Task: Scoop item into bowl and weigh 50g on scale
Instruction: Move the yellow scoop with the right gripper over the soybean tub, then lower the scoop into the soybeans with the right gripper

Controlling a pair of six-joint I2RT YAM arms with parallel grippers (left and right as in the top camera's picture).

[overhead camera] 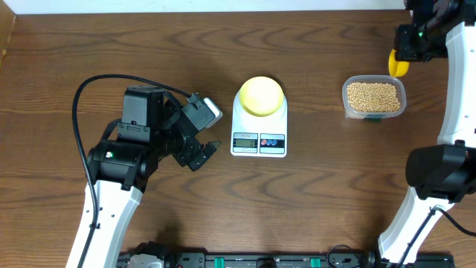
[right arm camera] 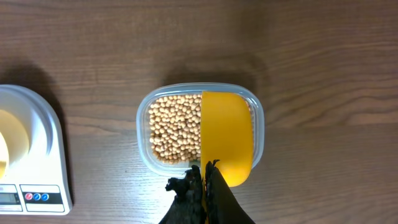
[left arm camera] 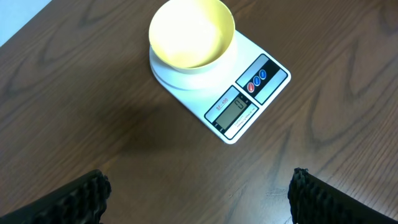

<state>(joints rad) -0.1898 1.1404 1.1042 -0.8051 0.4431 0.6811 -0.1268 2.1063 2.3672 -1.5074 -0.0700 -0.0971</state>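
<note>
Clamping the scoop (right arm camera: 227,134) in my right gripper (right arm camera: 205,174), left gripper (left arm camera: 199,190) agape and empty, I'd dig the beans (right arm camera: 174,130) shallowly.

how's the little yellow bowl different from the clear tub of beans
Shape: the small round pale yellow bowl is circular, the clear rectangular plastic tub oblong with rounded corners. Look: the bowl is opaque, the tub see-through. Contents: the bowl is empty, the tub holds small beige-tan beans. Support: the bowl sits on the white digital kitchen scale, the tub on the wooden table. Both are open-topped.
</note>
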